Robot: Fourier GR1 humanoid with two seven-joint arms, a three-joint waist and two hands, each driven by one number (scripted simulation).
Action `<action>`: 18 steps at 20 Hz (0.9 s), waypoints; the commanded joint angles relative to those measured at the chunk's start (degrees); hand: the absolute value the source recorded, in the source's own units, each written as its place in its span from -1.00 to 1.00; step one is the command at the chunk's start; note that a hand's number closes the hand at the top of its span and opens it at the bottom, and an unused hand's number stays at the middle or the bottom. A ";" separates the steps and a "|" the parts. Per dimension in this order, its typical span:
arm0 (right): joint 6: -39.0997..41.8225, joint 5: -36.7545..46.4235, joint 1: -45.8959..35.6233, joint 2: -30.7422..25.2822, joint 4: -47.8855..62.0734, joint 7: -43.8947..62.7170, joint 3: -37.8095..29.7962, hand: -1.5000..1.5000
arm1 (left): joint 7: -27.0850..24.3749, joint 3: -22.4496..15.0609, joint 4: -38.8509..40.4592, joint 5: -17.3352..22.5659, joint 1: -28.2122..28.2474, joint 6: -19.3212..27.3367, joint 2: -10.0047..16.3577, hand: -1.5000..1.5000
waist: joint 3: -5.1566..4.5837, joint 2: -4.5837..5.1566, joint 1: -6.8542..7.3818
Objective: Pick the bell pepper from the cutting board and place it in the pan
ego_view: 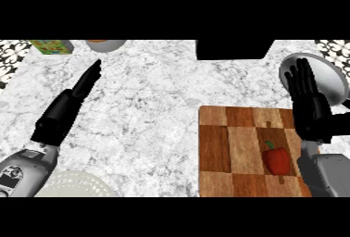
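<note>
Your right hand (pixel 309 102), fingers straight, overlaps the far-right pan (pixel 333 75); pepper (pixel 278 160) lies on the board (pixel 232 148); left hand (pixel 71 99) straight-fingered too.

bell pepper (pixel 278 160) 1 | cutting board (pixel 232 152) 1 | pan (pixel 333 76) 1 | robot hand (pixel 65 111) (pixel 311 109) 2

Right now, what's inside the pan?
The pan shows only bare grey where it is visible. The right robot hand, open, covers its left part, so anything beneath that cannot be seen.

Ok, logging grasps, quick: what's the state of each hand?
Left hand: open, empty.
Right hand: open, empty.
</note>
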 commanded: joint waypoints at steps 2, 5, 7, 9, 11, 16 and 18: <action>16.37 -4.89 1.97 -4.95 2.03 -1.85 2.10 1.00 | 1.37 2.12 0.28 -0.19 0.27 4.14 -3.19 0.00 | -0.81 0.50 0.91; 30.63 -4.15 3.78 -8.83 3.50 -2.80 10.62 1.00 | -0.06 7.26 2.41 3.25 1.25 6.00 -3.55 0.00 | -0.82 1.39 3.72; 37.58 -1.02 6.70 -15.18 4.08 -5.61 12.72 1.00 | 0.77 8.65 3.30 5.79 3.47 7.38 -5.84 0.00 | -0.87 1.04 2.55; 31.91 6.13 11.07 -19.04 2.04 -20.97 6.58 -1.00 | -1.86 10.63 6.13 6.40 5.21 8.40 -6.84 0.00 | -0.83 0.42 -1.17; 31.07 6.74 12.85 -22.04 5.86 -29.54 0.74 -1.00 | -1.95 11.93 5.61 6.85 5.76 7.48 -5.38 0.00 | -0.73 0.41 -0.77; 33.21 10.76 15.46 -31.61 10.91 -42.26 -6.60 -1.00 | -3.87 12.75 7.00 8.36 6.21 5.47 -6.48 0.00 | -0.84 0.43 -0.13; 37.57 9.93 16.18 -37.27 8.04 -40.62 -8.33 -1.00 | -2.09 12.18 6.47 7.57 5.27 6.05 -6.84 0.00 | -0.91 0.21 -0.34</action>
